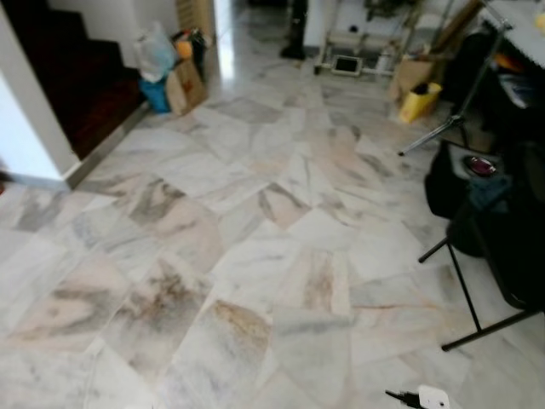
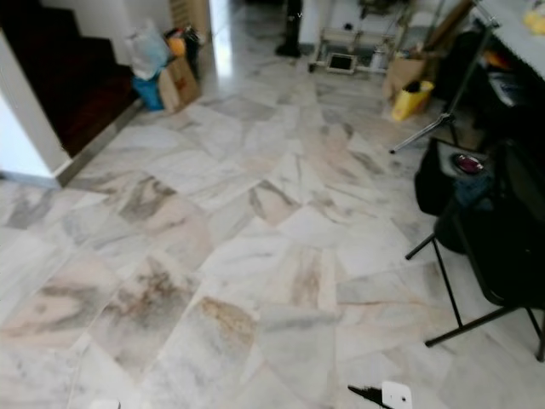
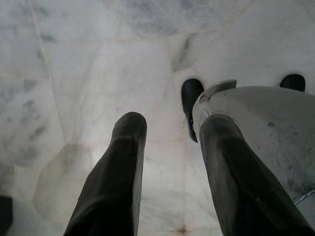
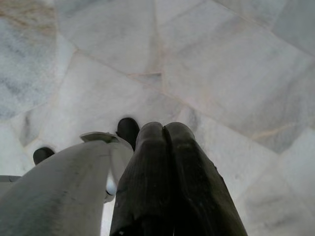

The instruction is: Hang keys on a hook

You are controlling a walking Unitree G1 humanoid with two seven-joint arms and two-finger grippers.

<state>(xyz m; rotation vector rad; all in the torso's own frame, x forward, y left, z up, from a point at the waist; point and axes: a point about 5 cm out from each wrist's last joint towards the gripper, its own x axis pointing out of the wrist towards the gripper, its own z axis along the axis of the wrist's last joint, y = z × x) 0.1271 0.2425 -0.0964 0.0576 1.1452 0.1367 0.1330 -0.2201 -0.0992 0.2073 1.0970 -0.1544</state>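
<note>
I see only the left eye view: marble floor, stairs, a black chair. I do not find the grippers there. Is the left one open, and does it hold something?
Observer: The left gripper has its jaws apart, with bare marble floor between them.
Operator: And the right one?
Observer: The right gripper has its jaws pressed together; nothing sticks out at the tips.
Operator: Where do they point?
Observer: Both point down at the floor, each beside a silver leg of the robot.
</note>
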